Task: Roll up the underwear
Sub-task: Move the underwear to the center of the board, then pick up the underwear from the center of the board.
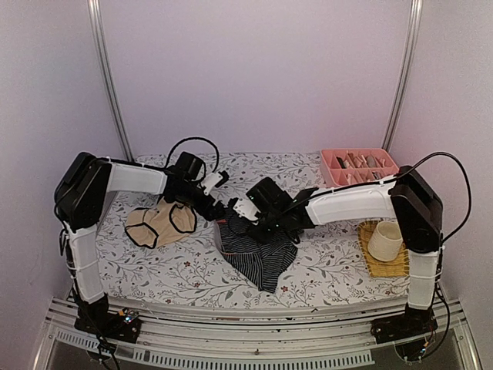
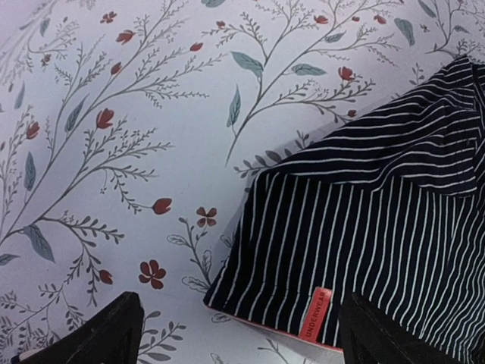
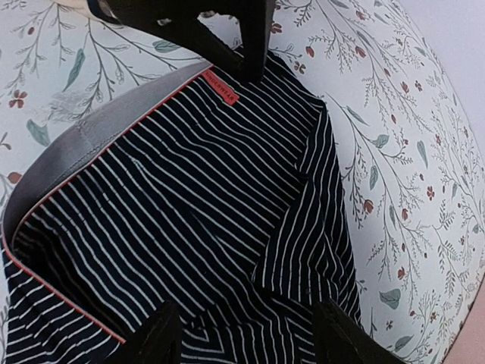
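The navy striped underwear [image 1: 260,258] lies crumpled on the flowered sheet in the middle of the table. In the left wrist view its waistband corner [image 2: 364,212] carries a red tag [image 2: 314,315]. My left gripper [image 1: 218,206] hovers at that corner, open wide [image 2: 239,345], nothing between its fingers. My right gripper [image 1: 243,214] stands open [image 3: 246,345] just above the folded striped cloth [image 3: 197,212], holding nothing. The two grippers are close together, and the left gripper's dark fingers [image 3: 227,34] show at the top of the right wrist view. The beige underwear [image 1: 158,223], edged in black, lies to the left under the left arm.
A pink compartment tray [image 1: 358,166] with small items stands at the back right. A cream cup [image 1: 385,240] sits on a yellow mat [image 1: 379,266] by the right arm. The flowered sheet [image 1: 192,270] covers the table.
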You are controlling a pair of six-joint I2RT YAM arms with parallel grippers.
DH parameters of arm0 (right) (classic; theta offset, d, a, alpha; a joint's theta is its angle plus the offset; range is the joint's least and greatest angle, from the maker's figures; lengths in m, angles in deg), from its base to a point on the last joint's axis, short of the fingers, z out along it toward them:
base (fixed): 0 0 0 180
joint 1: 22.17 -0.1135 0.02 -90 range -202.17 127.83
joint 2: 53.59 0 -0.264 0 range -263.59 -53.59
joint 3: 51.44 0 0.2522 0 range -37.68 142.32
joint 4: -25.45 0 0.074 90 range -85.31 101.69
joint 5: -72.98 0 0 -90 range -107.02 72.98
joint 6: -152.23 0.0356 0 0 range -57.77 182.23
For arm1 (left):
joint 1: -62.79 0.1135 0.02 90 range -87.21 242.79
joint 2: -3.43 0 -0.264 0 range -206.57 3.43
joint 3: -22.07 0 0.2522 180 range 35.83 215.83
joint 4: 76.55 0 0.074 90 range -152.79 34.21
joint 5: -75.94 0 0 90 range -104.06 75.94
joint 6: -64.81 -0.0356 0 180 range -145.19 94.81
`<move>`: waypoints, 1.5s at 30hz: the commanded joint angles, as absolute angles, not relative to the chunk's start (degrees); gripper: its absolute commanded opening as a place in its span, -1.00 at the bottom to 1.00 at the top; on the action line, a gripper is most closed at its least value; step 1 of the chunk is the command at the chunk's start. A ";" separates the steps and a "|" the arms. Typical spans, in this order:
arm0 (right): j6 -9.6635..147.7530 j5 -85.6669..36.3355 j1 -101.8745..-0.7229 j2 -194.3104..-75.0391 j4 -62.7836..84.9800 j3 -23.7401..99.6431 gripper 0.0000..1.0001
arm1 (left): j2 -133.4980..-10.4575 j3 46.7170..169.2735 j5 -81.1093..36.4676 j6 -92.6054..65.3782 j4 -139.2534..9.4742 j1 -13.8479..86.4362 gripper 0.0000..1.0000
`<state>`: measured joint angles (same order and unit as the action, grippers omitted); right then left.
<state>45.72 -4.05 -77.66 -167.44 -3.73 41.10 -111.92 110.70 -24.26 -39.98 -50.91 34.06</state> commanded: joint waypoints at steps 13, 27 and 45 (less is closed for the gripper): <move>40.08 2.33 -76.27 -177.97 -3.66 48.40 -0.11 | -116.93 114.56 -29.04 -41.30 -48.16 37.39 0.72; 39.91 0.92 -75.24 -177.61 -3.38 48.48 -0.47 | -120.55 118.87 -33.97 -40.87 -42.80 38.16 0.16; 37.51 0.18 -75.08 -177.72 -2.88 49.13 -0.92 | -121.61 119.62 -37.72 -41.40 -40.12 39.65 -0.30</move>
<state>38.29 0.34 -75.40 -177.47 -3.51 47.35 -119.66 118.22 -35.53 -40.66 -42.16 39.02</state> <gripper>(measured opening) 0.060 0.399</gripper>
